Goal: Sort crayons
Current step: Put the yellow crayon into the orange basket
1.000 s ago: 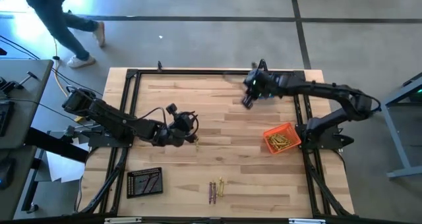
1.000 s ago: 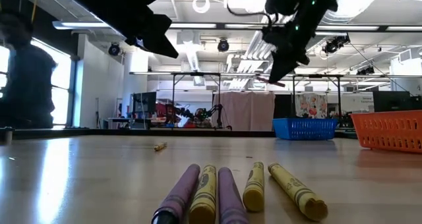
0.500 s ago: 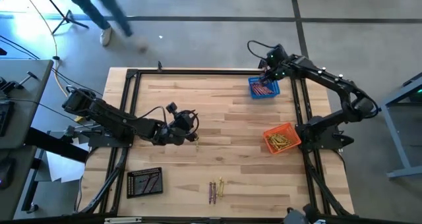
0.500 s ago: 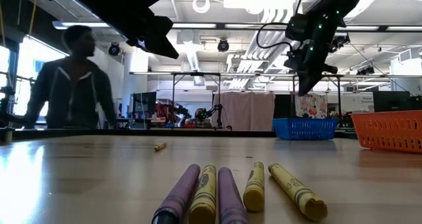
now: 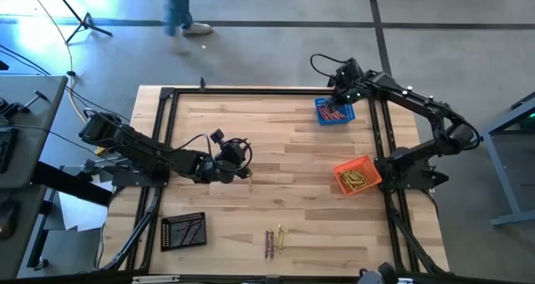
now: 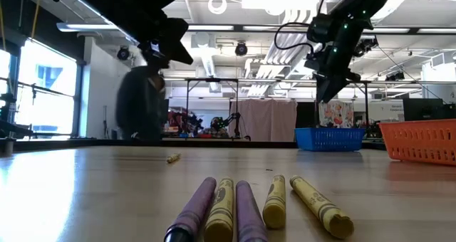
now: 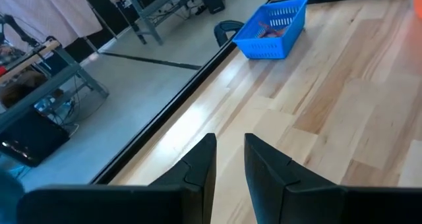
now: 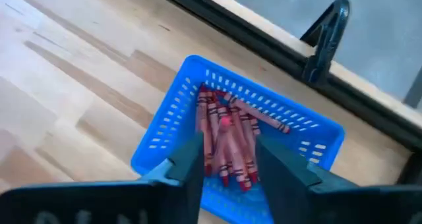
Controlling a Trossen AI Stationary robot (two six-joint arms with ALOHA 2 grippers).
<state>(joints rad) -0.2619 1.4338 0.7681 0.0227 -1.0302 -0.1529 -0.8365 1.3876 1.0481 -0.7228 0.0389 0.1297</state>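
Several yellow and purple crayons (image 6: 249, 203) lie side by side near the table's front edge (image 5: 274, 239). A lone yellow crayon (image 6: 172, 157) lies mid-table. My right gripper (image 8: 227, 148) hangs open over the blue basket (image 8: 158, 141) at the far right (image 5: 320, 117), which holds red crayons (image 8: 231, 145). One red crayon (image 8: 225, 122) shows end-on between the fingers, and I cannot tell whether they touch it. My left gripper (image 7: 229, 161) hovers over the middle of the table (image 5: 242, 165), fingers slightly apart with nothing between them.
An orange basket (image 5: 358, 177) with yellow crayons stands at the right. A black basket (image 5: 184, 231) stands at the near left. A black frame (image 5: 251, 92) runs around the tabletop. A person walks on the floor beyond the far edge (image 6: 139, 103).
My right gripper has moved from the far middle of the table toward the far right and now hangs over the blue basket. The red crayon that stuck out below its fingers a second ago is no longer seen there in the low view.
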